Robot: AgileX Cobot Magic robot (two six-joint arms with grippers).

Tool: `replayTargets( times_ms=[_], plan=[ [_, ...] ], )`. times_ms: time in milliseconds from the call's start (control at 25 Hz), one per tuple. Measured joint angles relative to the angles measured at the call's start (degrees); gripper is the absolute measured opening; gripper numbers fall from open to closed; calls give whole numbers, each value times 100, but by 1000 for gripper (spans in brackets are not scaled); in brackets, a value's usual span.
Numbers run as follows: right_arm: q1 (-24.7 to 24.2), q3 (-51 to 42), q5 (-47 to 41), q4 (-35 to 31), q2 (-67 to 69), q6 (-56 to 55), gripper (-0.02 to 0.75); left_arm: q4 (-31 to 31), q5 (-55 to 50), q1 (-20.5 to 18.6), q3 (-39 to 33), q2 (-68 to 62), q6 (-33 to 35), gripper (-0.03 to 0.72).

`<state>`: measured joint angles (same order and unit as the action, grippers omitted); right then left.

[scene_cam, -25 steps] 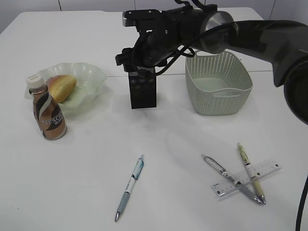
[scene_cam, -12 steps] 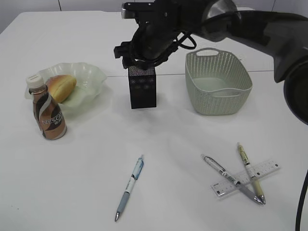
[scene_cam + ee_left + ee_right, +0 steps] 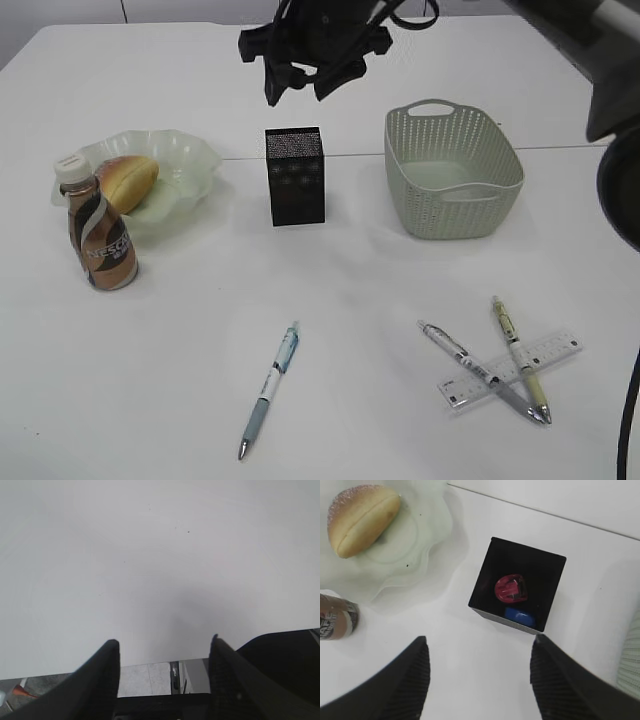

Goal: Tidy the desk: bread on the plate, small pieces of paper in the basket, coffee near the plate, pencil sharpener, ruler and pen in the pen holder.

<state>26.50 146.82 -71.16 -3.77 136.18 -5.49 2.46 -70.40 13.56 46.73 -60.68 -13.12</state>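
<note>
My right gripper (image 3: 298, 90) (image 3: 480, 639) is open and empty, held high above the black pen holder (image 3: 295, 175) (image 3: 517, 590). A red pencil sharpener (image 3: 510, 588) and a blue one (image 3: 520, 616) lie inside the holder. The bread (image 3: 127, 180) (image 3: 362, 517) lies on the pale green plate (image 3: 190, 155) (image 3: 427, 540). The coffee bottle (image 3: 100, 235) (image 3: 335, 622) stands in front of the plate. A blue pen (image 3: 270, 390), a silver pen (image 3: 480, 372) and a yellow pen (image 3: 520, 358) lie on the table, the last two across a clear ruler (image 3: 555, 352). My left gripper (image 3: 164, 641) is open over bare table. No paper pieces show.
The green mesh basket (image 3: 452, 170) (image 3: 632, 670) stands to the right of the pen holder. The right arm reaches in from the upper right across the top of the exterior view. The table's near edge shows under the left gripper.
My right gripper has risen from the pen holder's mouth to well above it, with its jaws open. Nothing on the table has moved.
</note>
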Motion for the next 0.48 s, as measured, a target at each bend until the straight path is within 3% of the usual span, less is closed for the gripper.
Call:
replayTargets(
  times_ms=[280,480],
  plan=[
    [0,-39,-77,-152,-669,48,463,0,0,0,0,0,11,416],
    [0,-698,-86,71,-1690,82,461,0,77,0,0,0,140,416]
  ],
)
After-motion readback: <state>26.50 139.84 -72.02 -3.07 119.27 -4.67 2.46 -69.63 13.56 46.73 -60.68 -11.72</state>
